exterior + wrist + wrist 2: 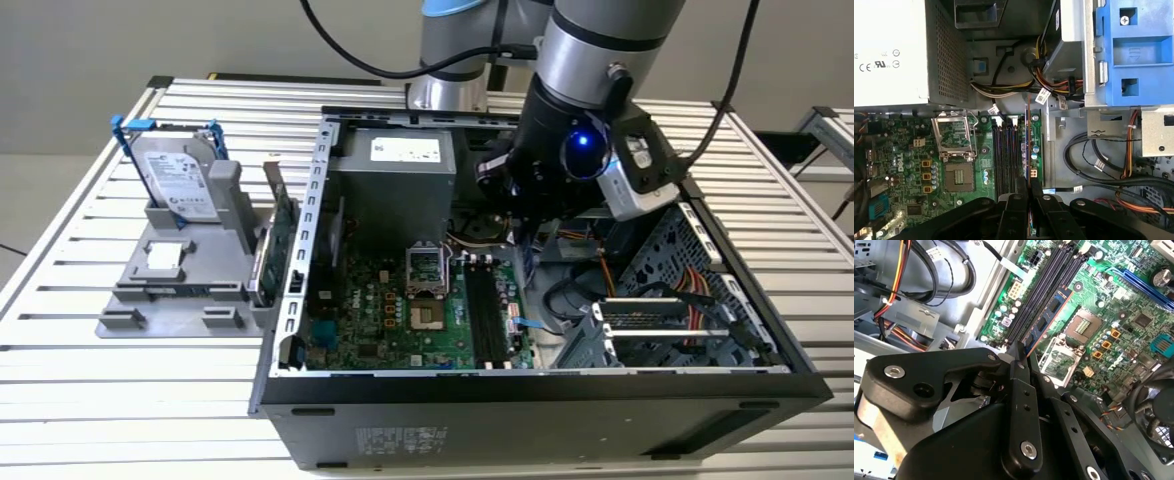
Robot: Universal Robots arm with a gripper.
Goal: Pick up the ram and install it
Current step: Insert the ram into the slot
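One open computer case (pixel 534 420) lies on its side before me, motherboard (pixel 387 310) facing up inside. My gripper (pixel 1021 352) hangs within the case, pinched narrow on the ram (pixel 1049 315), which stands on edge alongside the black memory slots (pixel 1046 285); whether it is seated I cannot tell.

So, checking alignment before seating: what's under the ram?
The ram, clamped in the end effector, is held over the motherboard, alongside the black memory slots. Whatever lies directly beneath its lower edge is hidden by the ram itself.
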